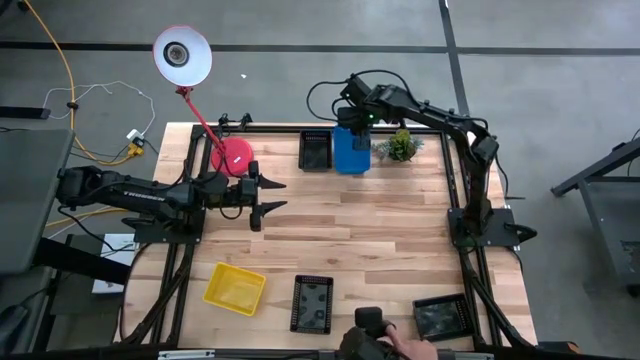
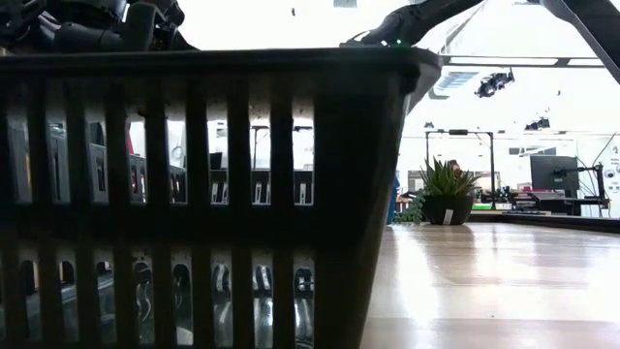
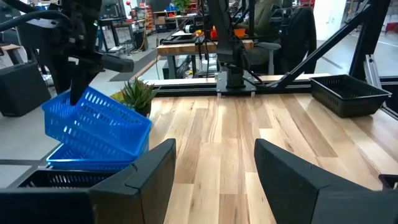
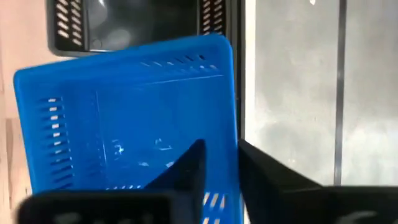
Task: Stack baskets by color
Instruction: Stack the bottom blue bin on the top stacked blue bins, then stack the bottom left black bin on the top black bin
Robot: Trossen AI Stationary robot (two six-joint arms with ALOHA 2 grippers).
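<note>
At the table's far edge a blue basket (image 1: 352, 150) sits tilted over a second blue basket (image 3: 74, 160). My right gripper (image 4: 221, 149) is above it, shut on its raised side. A black basket (image 1: 315, 150) stands right beside the blue ones. Along the near edge lie a yellow basket (image 1: 235, 288) and two black baskets (image 1: 312, 303) (image 1: 440, 317). My left gripper (image 1: 270, 195) hovers open and holds nothing left of centre, pointing level toward the right. My right gripper has the upper blue basket's side wall near its rim (image 4: 235, 134), one finger inside the basket (image 4: 194, 163) and one outside. It comes from above, slanting down. The basket hangs tilted, held side raised (image 3: 87, 99), low side on the blue basket beneath.
A pink desk lamp (image 1: 232, 155) stands on the far left of the table and a small green plant (image 1: 400, 147) right of the blue baskets. A person's hand (image 1: 400, 345) is at the near edge by the right black basket. The table's middle is bare wood.
</note>
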